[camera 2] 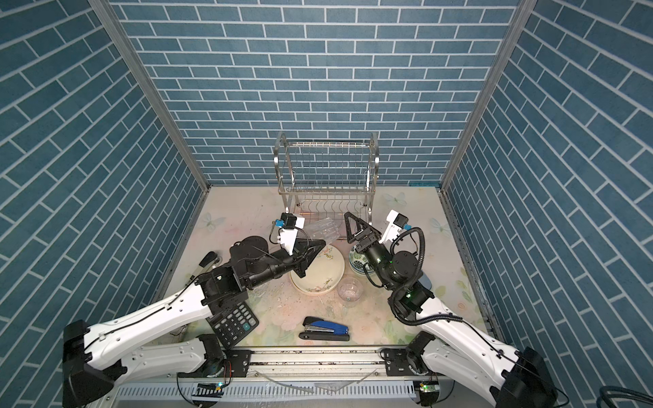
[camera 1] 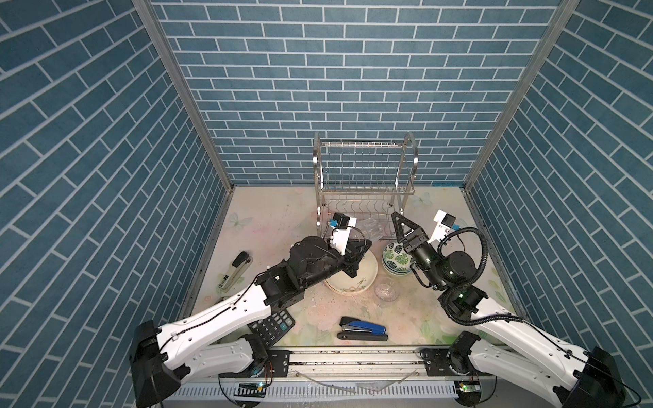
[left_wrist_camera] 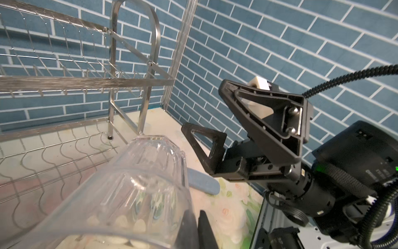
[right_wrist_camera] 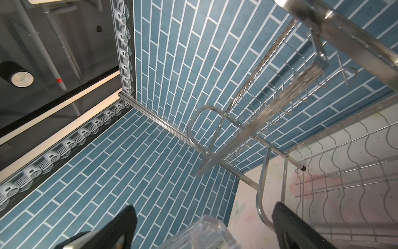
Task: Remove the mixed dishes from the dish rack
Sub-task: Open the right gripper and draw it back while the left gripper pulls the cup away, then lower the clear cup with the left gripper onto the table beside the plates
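My left gripper [camera 1: 367, 243] [left_wrist_camera: 196, 215] is shut on the rim of a clear tumbler [camera 1: 371, 228] [left_wrist_camera: 140, 183], holding it tilted in the air in front of the lower shelf of the steel dish rack [camera 1: 365, 166] [camera 2: 327, 166]. My right gripper [camera 1: 397, 229] [right_wrist_camera: 204, 215] stands wide open beside it, and the tumbler's [right_wrist_camera: 206, 235] base shows between its fingers without touching them. No dishes show on the rack's shelves. A stack of cream floral plates [camera 1: 357, 279] lies under the left wrist. Stacked bowls, green-leaf on top [camera 1: 394, 259], sit under the right gripper. A second tumbler [camera 1: 385, 291] stands upright.
A blue stapler [camera 1: 364, 330] lies near the front edge and a black calculator [camera 1: 272, 326] sits under the left forearm. A cream and black stapler [camera 1: 235, 270] is by the left wall. Blue brick walls close in three sides.
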Robot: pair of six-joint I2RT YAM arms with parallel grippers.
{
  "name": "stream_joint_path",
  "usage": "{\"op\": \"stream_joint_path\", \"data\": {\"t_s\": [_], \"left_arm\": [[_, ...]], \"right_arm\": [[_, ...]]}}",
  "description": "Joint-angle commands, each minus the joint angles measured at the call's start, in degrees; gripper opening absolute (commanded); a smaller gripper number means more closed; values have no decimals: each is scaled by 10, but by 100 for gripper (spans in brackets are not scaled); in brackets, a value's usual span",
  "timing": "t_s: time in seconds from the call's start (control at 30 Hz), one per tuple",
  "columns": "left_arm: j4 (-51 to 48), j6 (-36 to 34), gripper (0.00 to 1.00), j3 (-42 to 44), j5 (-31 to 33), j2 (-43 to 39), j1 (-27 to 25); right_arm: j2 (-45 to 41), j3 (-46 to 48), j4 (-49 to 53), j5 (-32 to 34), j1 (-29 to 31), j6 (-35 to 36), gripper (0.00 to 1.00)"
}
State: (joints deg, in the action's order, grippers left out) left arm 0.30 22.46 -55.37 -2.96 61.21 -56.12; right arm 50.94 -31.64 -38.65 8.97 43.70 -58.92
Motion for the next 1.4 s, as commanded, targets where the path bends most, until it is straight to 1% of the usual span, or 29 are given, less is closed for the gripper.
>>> {"op": "stream_joint_path", "data": {"t_s": [0.0, 0.13, 0.33, 0.5, 0.73, 0.9, 1.2, 1.37], "left_arm": [[-150, -32, 0, -50, 25, -28, 2], [-297, -41, 0, -94, 56, -36, 2], [-505, -40, 0, -163, 89, 3, 2], [-609, -33, 0, -178, 98, 48, 2], [-643, -18, 0, -141, 82, 51, 2], [-639, -11, 0, -106, 46, 70, 2], [-587, -5, 0, -43, 5, 96, 2], [-547, -6, 0, -18, -1, 122, 2]], "right_arm": [[-13, 2, 19, 22, -2, 34, 98], [-15, 4, 26, 31, -2, 41, 98], [-16, -4, 58, 39, -3, 56, 98], [-21, -5, 75, 55, -4, 61, 98], [-33, -8, 102, 64, -5, 66, 98], [-30, -9, 107, 67, -5, 64, 98], [-29, -11, 116, 70, -8, 63, 98], [-28, -8, 117, 70, -8, 62, 98]]}}
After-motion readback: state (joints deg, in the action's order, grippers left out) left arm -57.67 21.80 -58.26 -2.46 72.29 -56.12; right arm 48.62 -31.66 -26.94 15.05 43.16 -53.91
